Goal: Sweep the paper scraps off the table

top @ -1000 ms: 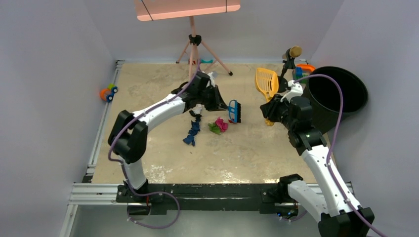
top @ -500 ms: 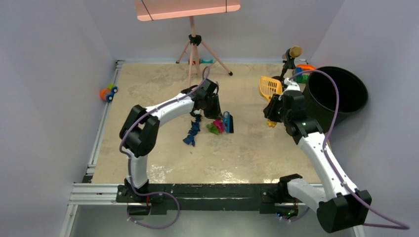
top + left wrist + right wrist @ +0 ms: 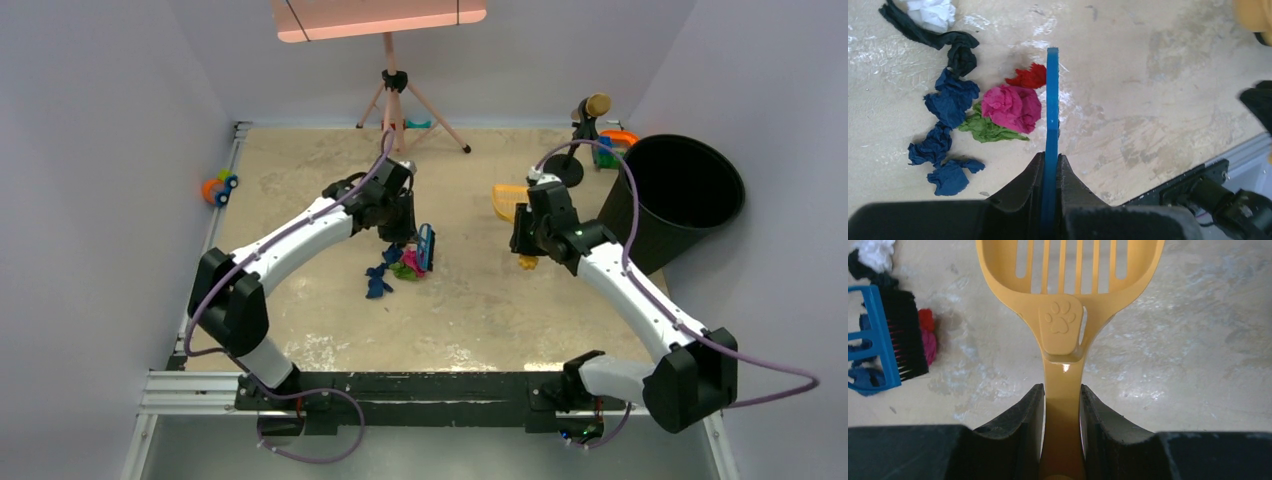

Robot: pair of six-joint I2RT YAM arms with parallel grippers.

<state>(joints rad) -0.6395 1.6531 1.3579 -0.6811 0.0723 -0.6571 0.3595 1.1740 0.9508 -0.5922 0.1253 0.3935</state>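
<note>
The paper scraps (image 3: 393, 270) lie in a loose clump on the table (image 3: 480, 310) near its middle. The left wrist view shows a magenta wad (image 3: 1012, 106), a green one (image 3: 988, 131), dark blue ones (image 3: 950, 97), a black strip (image 3: 960, 47), a white wad (image 3: 933, 10) and a red bit (image 3: 1028, 77). My left gripper (image 3: 1050, 156) (image 3: 402, 208) is shut on the blue hand brush (image 3: 1052, 100) (image 3: 426, 247), which stands against the right side of the clump. My right gripper (image 3: 1062, 387) (image 3: 522, 232) is shut on the handle of the yellow dustpan (image 3: 1068, 270) (image 3: 507, 200), to the right of the brush (image 3: 883, 340).
A black round bin (image 3: 680, 200) stands at the table's right edge. A tripod (image 3: 395, 90) stands at the back middle. A black stand with a brown top (image 3: 585, 130) and coloured toys are at the back right. An orange toy (image 3: 215, 187) sits at the left rail.
My left gripper moved left and nearer with the brush, and the scraps shifted left with it. My right arm swung the dustpan left and down, away from the bin.
</note>
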